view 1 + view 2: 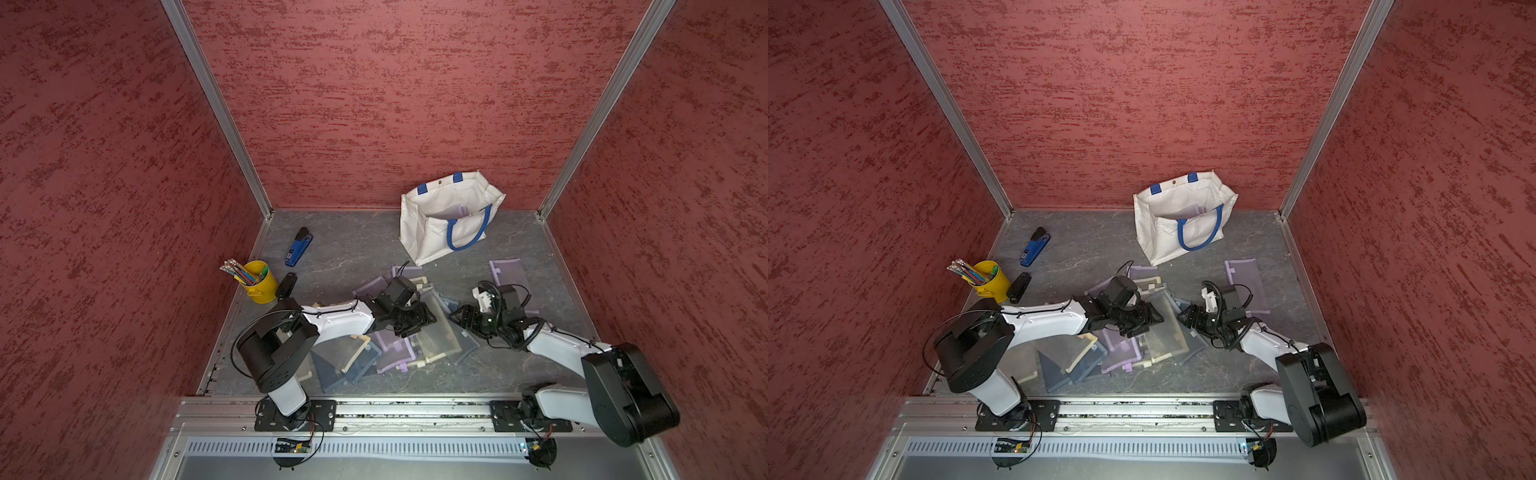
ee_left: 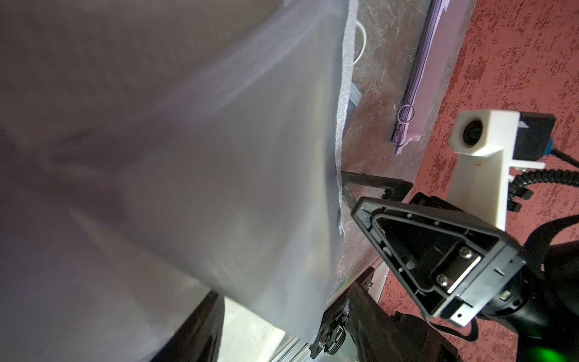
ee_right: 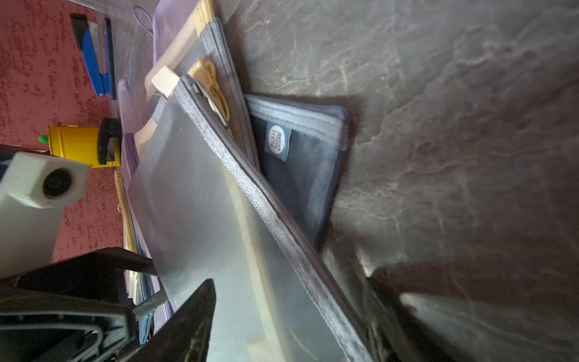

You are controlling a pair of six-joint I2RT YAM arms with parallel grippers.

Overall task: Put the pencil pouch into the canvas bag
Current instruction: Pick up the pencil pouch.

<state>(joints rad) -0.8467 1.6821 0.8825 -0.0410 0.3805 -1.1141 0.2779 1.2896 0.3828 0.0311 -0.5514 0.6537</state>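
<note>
My left gripper [image 1: 428, 322] and right gripper [image 1: 457, 318], both spread, are straddling the grey-trimmed mesh pencil pouch [image 3: 219, 203] on the grey marbled tabletop [image 1: 353, 249]; the off-white canvas bag [image 1: 428, 237] is standing at the back, near red walls [image 1: 395, 104].

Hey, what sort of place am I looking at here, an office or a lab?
Probably a lab robot cell, not an office: two robot arms bolted to an aluminium rail, red panel walls in a metal frame, and stationery props such as a yellow pencil bucket and a blue stapler.
</note>
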